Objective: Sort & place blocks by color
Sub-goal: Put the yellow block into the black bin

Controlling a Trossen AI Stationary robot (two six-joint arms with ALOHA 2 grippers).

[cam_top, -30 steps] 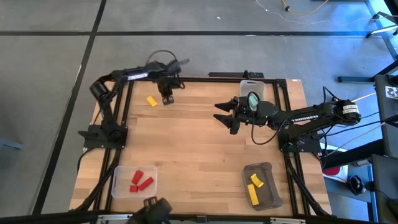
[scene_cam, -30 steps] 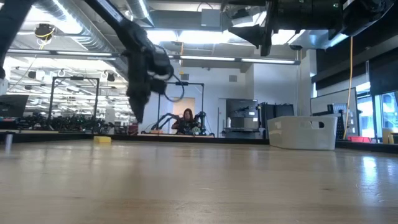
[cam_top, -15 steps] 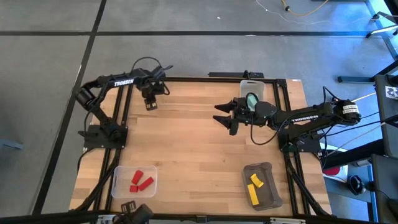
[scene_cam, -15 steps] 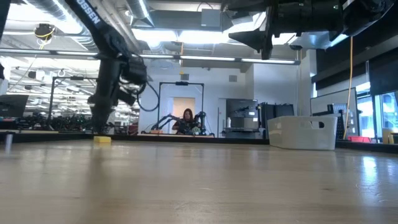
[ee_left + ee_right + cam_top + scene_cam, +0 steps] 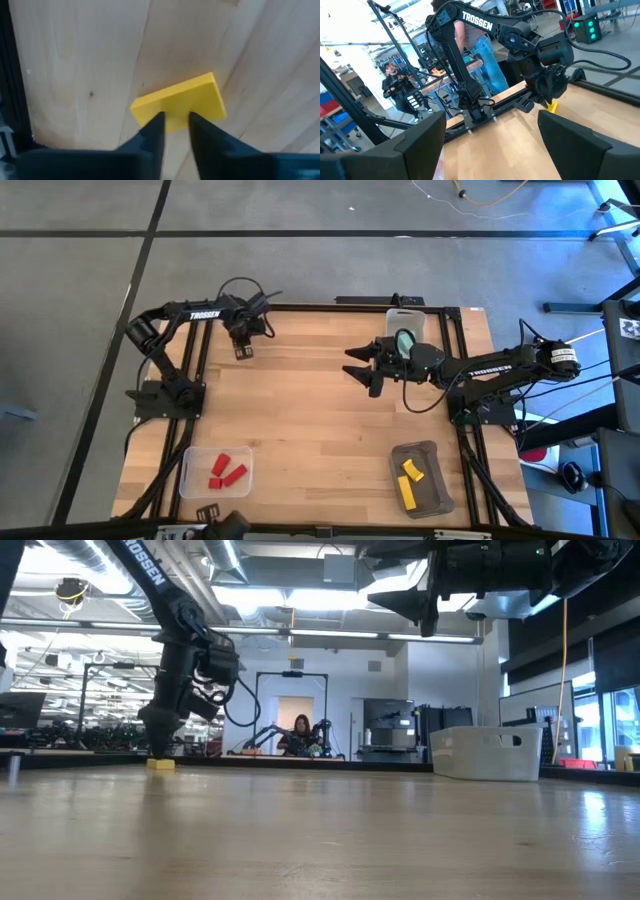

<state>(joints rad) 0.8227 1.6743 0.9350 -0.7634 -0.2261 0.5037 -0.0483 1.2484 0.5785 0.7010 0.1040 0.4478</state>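
From above, the left gripper point(image 5: 240, 348) is down on the table point(image 5: 310, 420) near its far left corner, far from the grey bin point(image 5: 424, 476) of yellow blocks. At table height, its tips meet a yellow block point(image 5: 160, 764). The left wrist camera shows the fingers point(image 5: 152, 132) narrowly parted at the block's near edge; whether they pinch it I cannot tell. Next: grip, lift, carry to that bin. The right gripper point(image 5: 362, 370) waits wide open, empty, mid-table.

Lighting is bright and even, from ceiling strips point(image 5: 330, 635) visible in the low view. Shadows on the table point(image 5: 300, 410) are soft and faint. In the low view, windows point(image 5: 600, 720) glare at right. In the left wrist view, the fingers point(image 5: 155, 135) are blurred; the block point(image 5: 180, 102) is sharp.
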